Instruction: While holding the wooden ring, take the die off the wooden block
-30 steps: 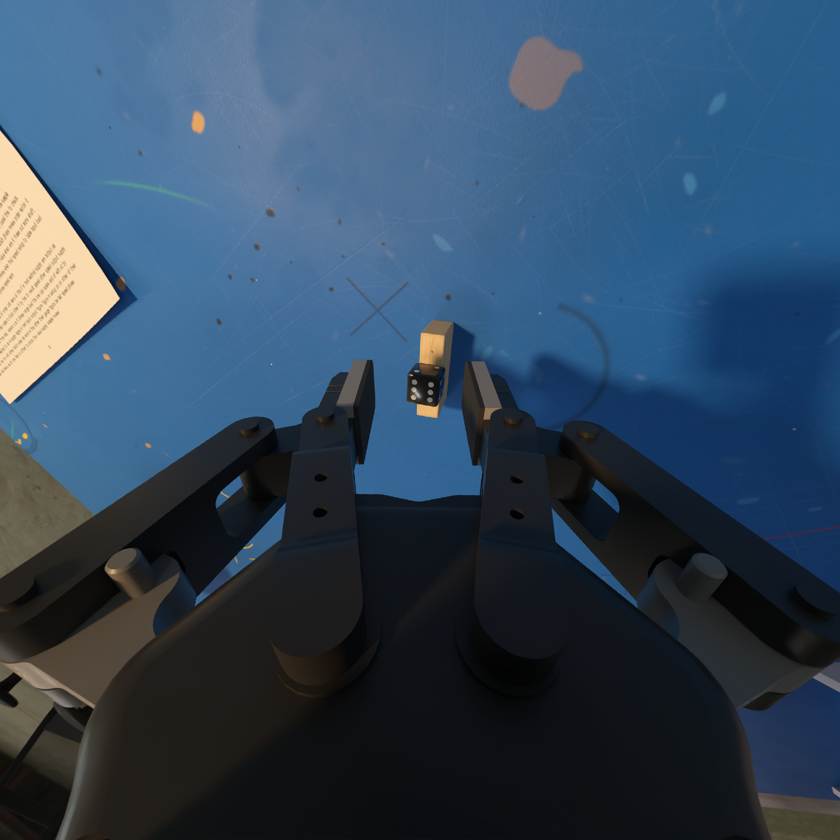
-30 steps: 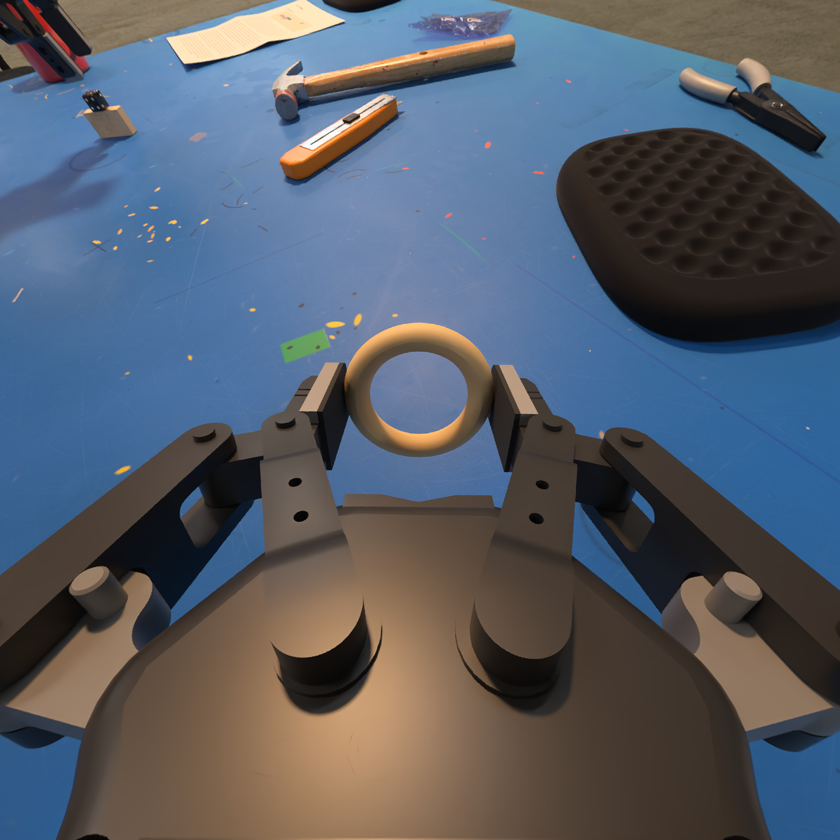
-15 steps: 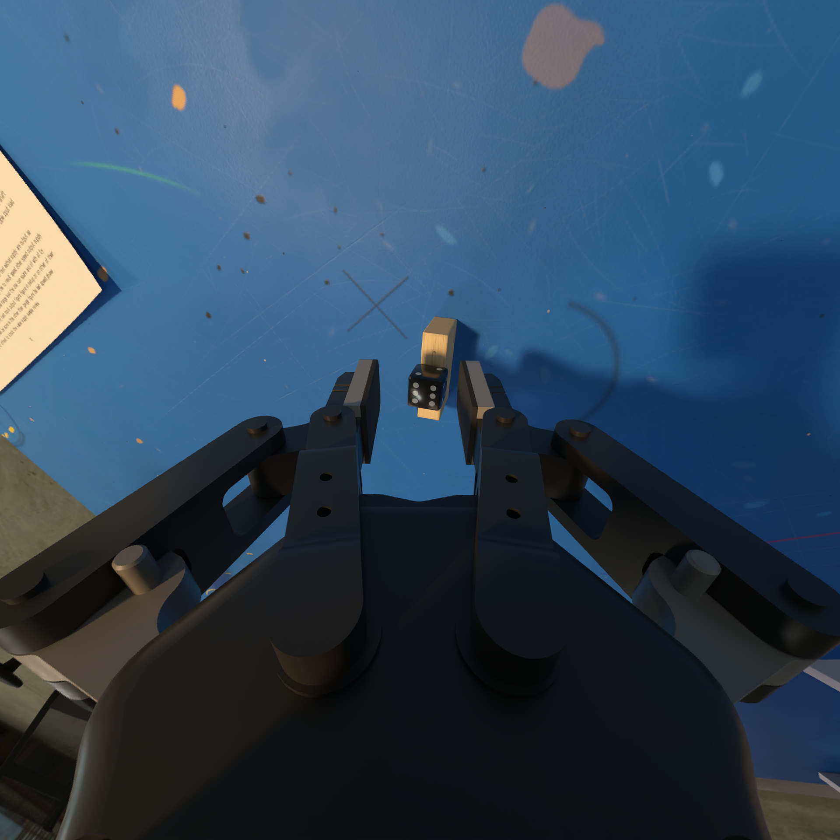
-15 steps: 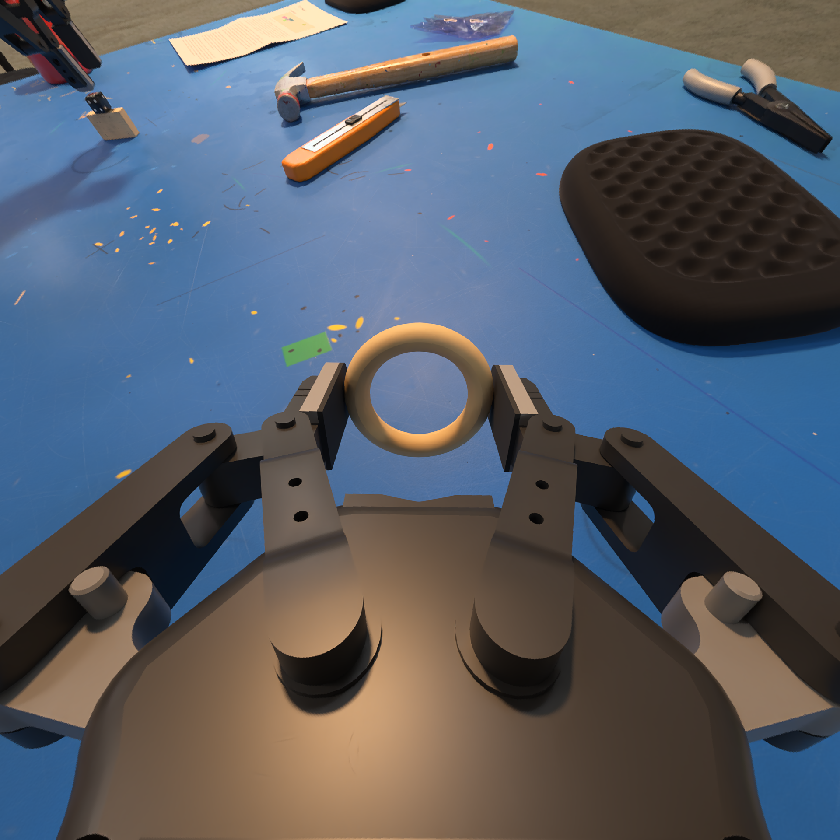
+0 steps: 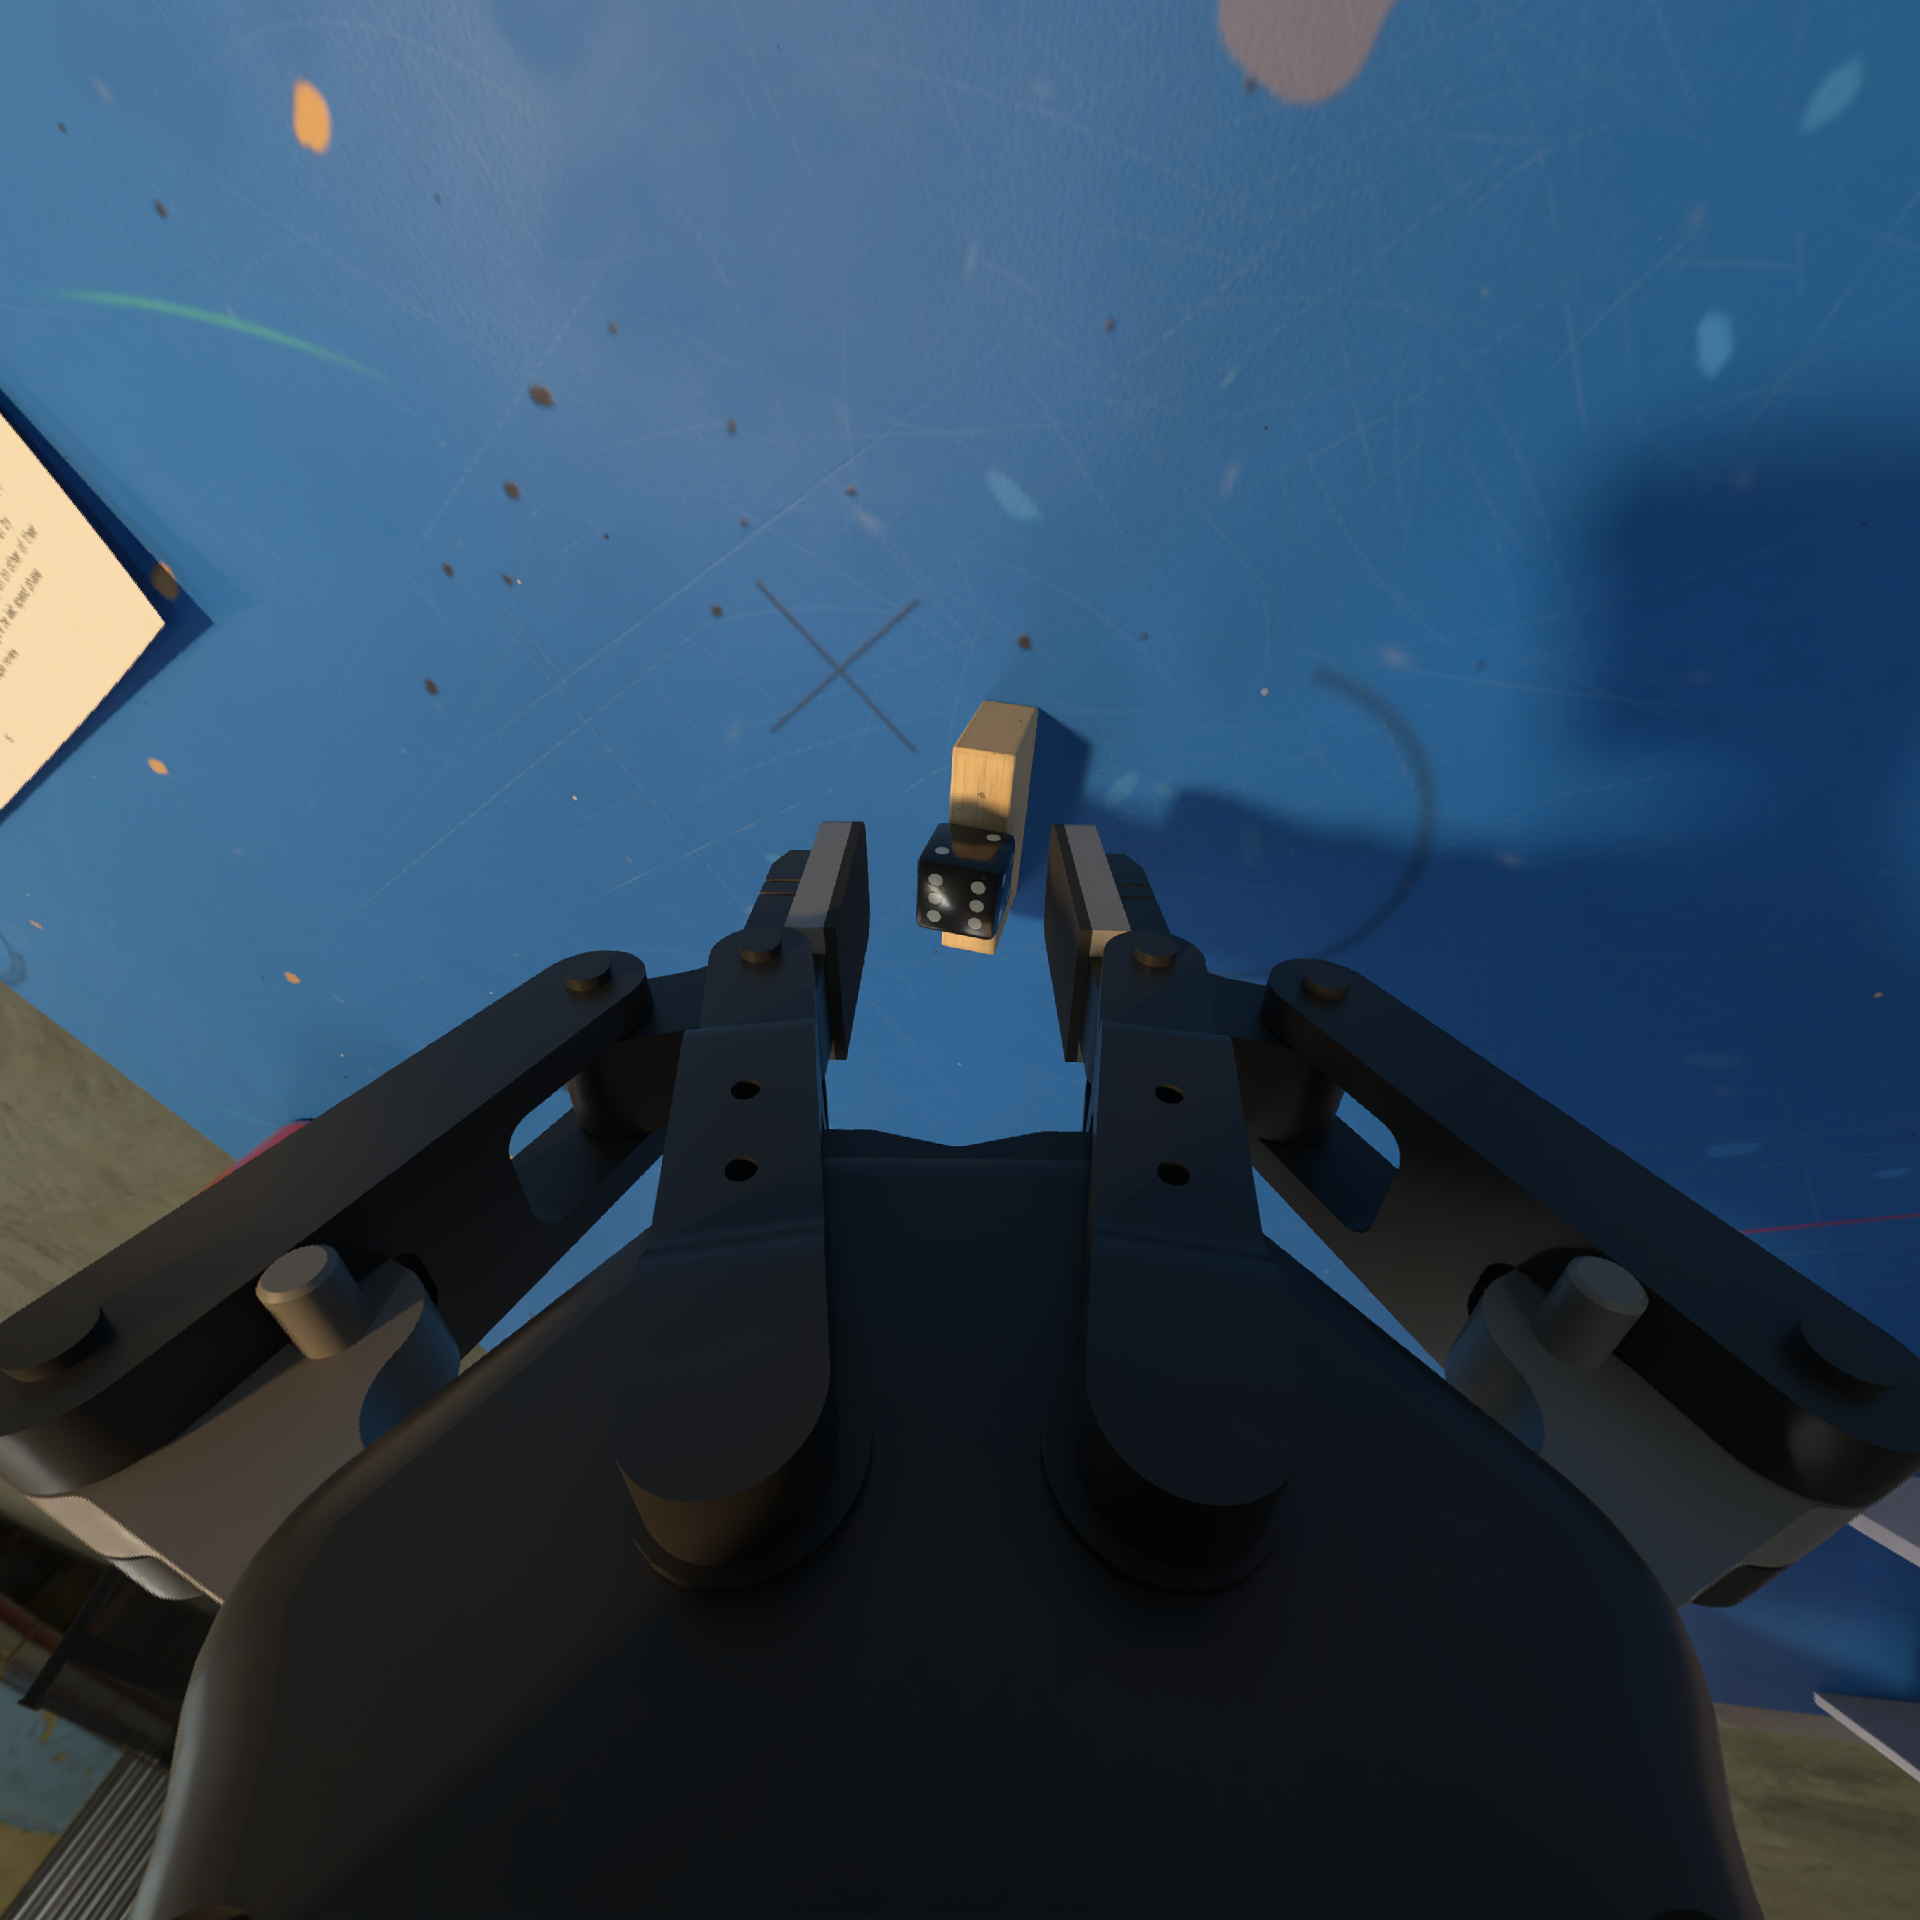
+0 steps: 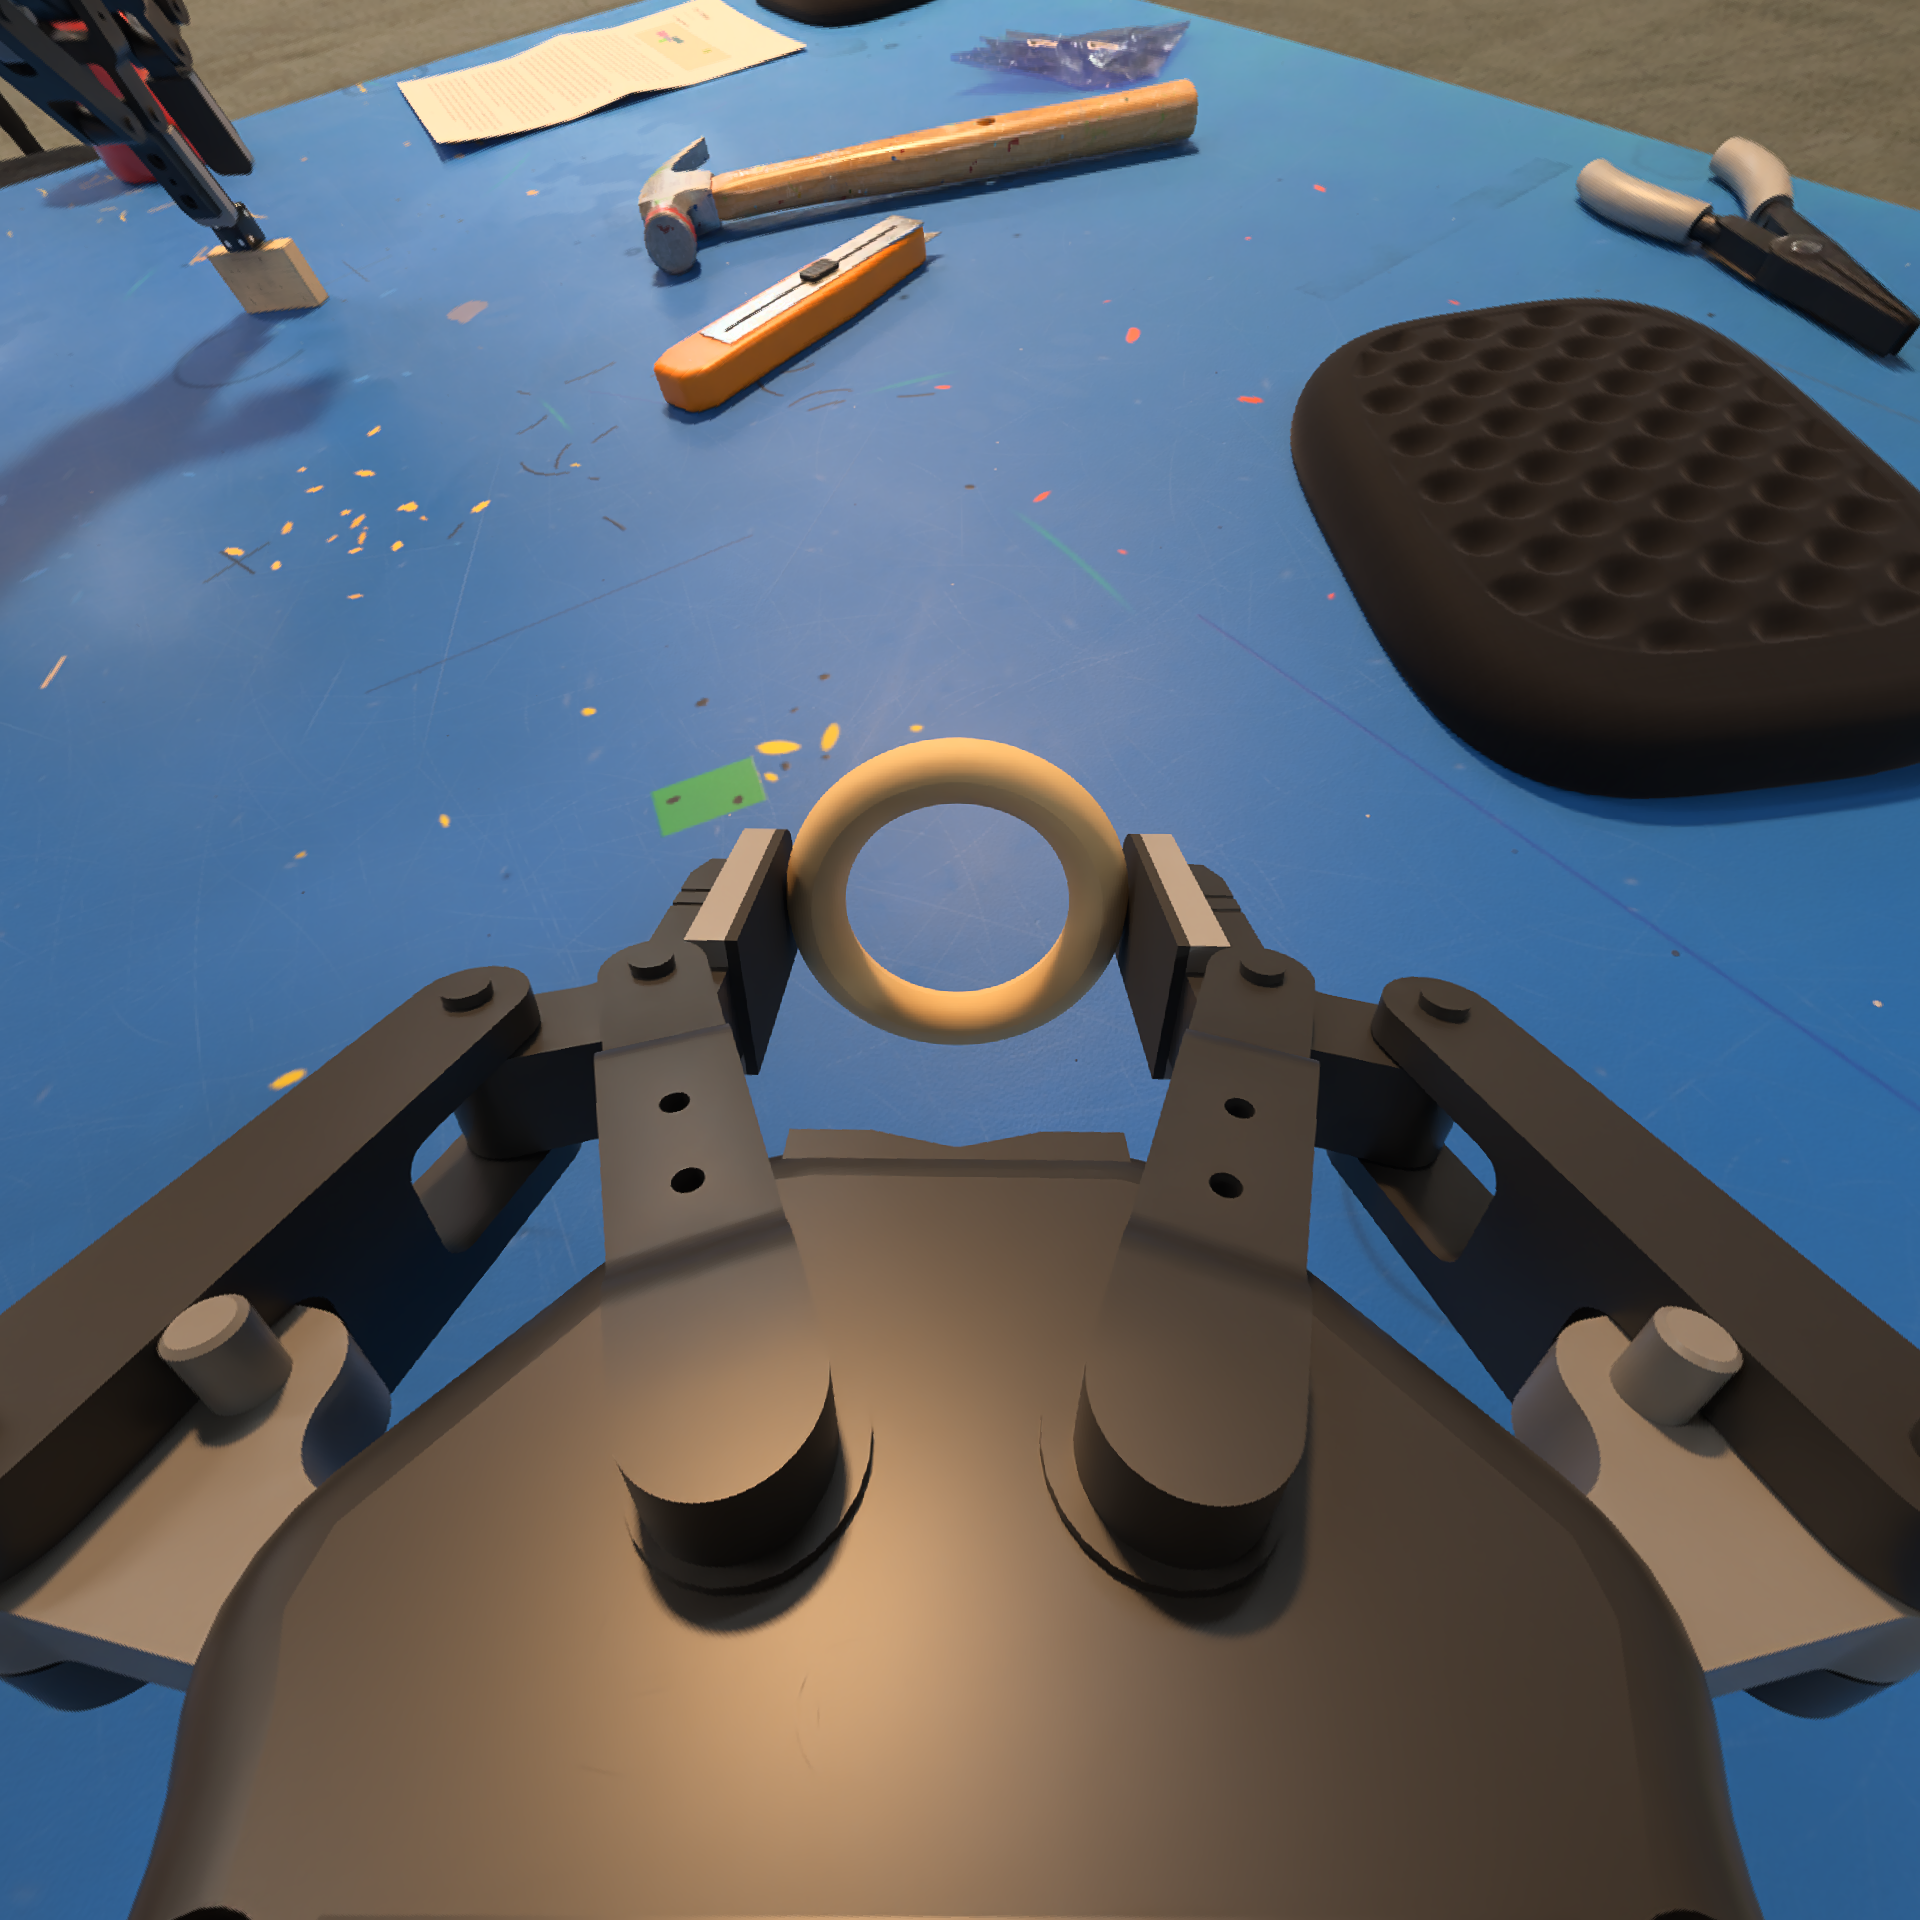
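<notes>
**Ring Held, Die Bracketed on the Block**

You are working over a blue surface (image 6: 935,540) that is carrying everything in view. To your right, a black dimpled pad (image 6: 1621,530) is lying flat. Farther off, a wooden-handled hammer (image 6: 914,166) is lying beside an orange utility knife (image 6: 790,312), with a sheet of paper (image 6: 592,68) beyond them and pliers (image 6: 1756,239) near the right edge.

Your right pincer (image 6: 956,899) is gripping the wooden ring (image 6: 821,914) by its outer rim, both pads touching it, above the surface.

Your left pincer (image 5: 956,914) is standing partly open, its fingers flanking the die (image 5: 964,881) with a gap showing on each side. The die is sitting on the near end of the wooden block (image 5: 992,764), which is resting on the surface.
</notes>
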Tool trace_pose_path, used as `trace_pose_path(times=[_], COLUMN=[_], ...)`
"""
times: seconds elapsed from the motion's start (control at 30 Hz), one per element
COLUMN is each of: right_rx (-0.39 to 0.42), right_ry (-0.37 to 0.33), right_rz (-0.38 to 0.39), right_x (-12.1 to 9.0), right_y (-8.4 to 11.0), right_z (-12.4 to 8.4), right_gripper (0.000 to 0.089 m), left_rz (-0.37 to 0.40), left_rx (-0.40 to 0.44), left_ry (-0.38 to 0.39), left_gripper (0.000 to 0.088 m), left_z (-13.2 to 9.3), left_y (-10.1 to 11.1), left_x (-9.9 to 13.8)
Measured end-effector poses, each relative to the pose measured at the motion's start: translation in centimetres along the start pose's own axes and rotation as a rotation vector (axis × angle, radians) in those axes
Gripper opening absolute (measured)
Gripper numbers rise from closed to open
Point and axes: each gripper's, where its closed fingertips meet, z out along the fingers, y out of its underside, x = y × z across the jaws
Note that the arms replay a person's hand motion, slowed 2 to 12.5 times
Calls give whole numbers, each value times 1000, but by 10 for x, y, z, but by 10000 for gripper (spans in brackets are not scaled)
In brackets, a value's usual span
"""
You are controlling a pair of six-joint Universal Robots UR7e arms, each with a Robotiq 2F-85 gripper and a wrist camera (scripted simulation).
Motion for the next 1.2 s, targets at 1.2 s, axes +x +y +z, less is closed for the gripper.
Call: trace_pose_path(times=[1.2], right_rx=[37], right_ry=[-1], right_rz=[-9], right_x=[-2], right_y=[-6], right_z=[-8], right_gripper=[548], left_rz=[-34], left_rx=[-74], left_ry=[-60], left_gripper=[182], left_z=[-1], left_y=[7], left_x=[-9])
